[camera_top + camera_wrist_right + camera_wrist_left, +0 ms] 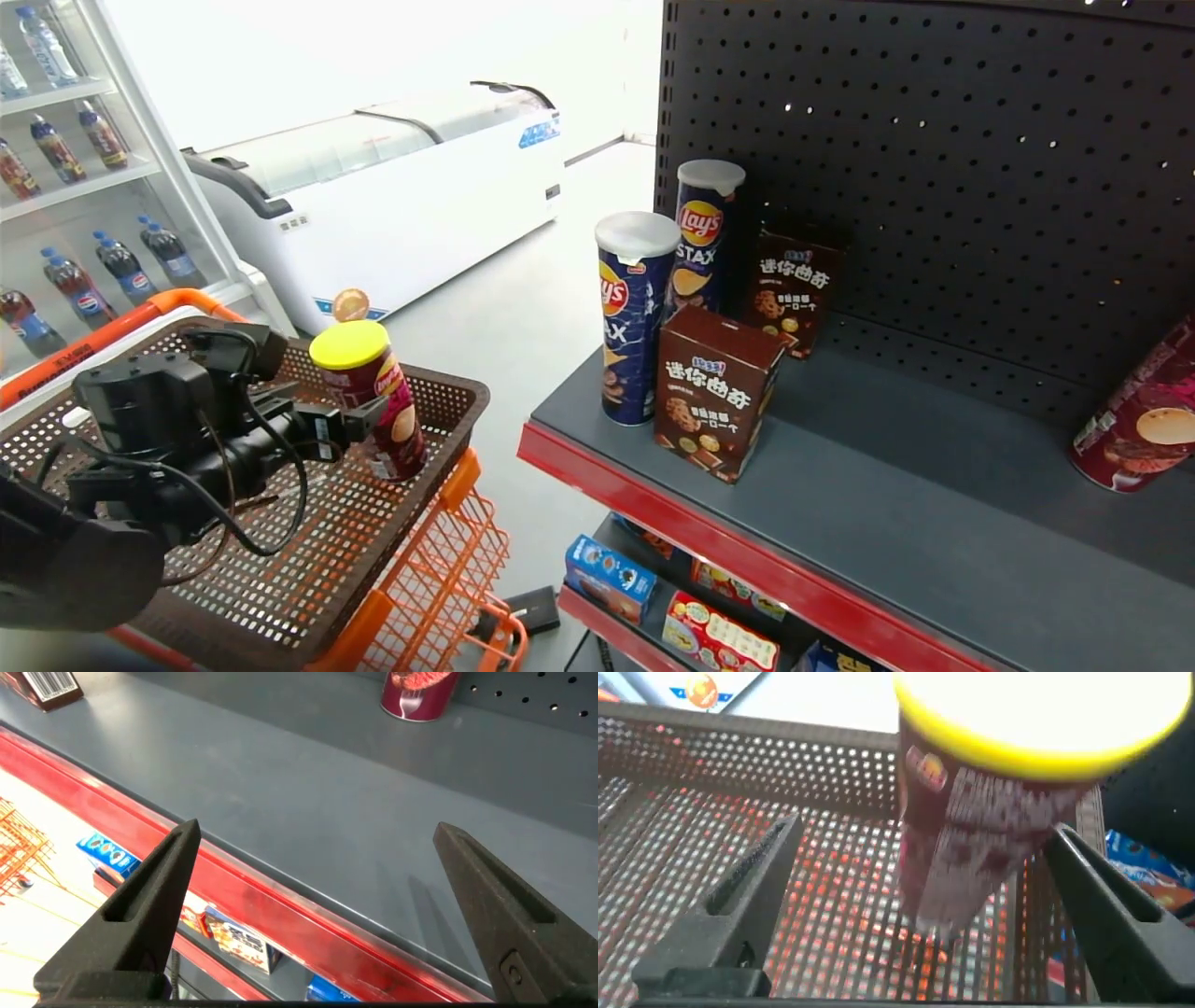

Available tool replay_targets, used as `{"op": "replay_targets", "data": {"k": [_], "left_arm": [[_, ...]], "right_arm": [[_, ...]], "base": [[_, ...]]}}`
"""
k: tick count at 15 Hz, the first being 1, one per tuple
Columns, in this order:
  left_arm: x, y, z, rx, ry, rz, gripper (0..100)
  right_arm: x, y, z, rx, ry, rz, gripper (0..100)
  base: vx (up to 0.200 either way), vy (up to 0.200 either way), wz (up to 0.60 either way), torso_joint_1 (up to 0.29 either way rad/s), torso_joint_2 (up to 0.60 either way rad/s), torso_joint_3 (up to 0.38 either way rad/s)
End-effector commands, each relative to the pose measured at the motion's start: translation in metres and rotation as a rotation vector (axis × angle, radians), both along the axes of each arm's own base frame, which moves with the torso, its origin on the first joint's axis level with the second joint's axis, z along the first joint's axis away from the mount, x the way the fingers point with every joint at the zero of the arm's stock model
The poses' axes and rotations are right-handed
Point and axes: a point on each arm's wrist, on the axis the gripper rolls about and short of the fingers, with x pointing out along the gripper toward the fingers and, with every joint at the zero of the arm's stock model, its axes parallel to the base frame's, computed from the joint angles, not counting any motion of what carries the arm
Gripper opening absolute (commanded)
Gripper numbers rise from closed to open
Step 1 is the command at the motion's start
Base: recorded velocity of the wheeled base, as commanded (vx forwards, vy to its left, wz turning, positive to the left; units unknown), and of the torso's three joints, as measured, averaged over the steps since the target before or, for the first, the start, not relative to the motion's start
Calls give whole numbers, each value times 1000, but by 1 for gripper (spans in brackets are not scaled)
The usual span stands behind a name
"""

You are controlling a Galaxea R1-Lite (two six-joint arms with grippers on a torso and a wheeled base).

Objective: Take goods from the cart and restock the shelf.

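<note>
A maroon chip can (378, 401) with a yellow lid stands upright in the brown basket (280, 560) on the orange cart (448, 560). My left gripper (369, 420) is open at the can's side. In the left wrist view the can (990, 831) stands between the spread fingers of the left gripper (923, 831), closer to one finger, with no visible contact. My right gripper (318, 833) hangs open over the front of the grey shelf (308, 775) with nothing between its fingers. The shelf (887, 485) has a red front edge.
On the shelf stand two blue chip cans (635, 317), two brown cookie boxes (714, 392) and a maroon can (1144, 415) at the far right, backed by a black pegboard (934, 140). Boxed goods (607, 574) fill the lower shelf. A white freezer (392, 196) and a drinks cooler (75, 159) stand behind the cart.
</note>
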Motion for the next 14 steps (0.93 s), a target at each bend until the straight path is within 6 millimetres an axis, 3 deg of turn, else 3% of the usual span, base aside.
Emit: {"op": "replay_targets", "data": {"k": [1, 6, 11, 12, 14], "left_arm": [[19, -5, -19, -2, 27, -19, 100], [44, -11, -24, -1, 0, -37, 100], [56, -11, -25, 1, -17, -41, 100], [60, -15, -25, 2, -40, -50, 0], [64, -15, -26, 26, -50, -56, 0]], "right_arm": [[0, 0, 0, 0, 0, 0, 100], [0, 0, 0, 0, 0, 0, 100], [0, 0, 0, 0, 0, 0, 100], [0, 0, 0, 0, 0, 0, 100], [0, 0, 0, 0, 0, 0, 100]], "base": [[0, 0, 0, 0, 0, 0], [0, 0, 0, 0, 0, 0], [0, 0, 0, 0, 0, 0], [0, 0, 0, 0, 0, 0], [0, 0, 0, 0, 0, 0]]}}
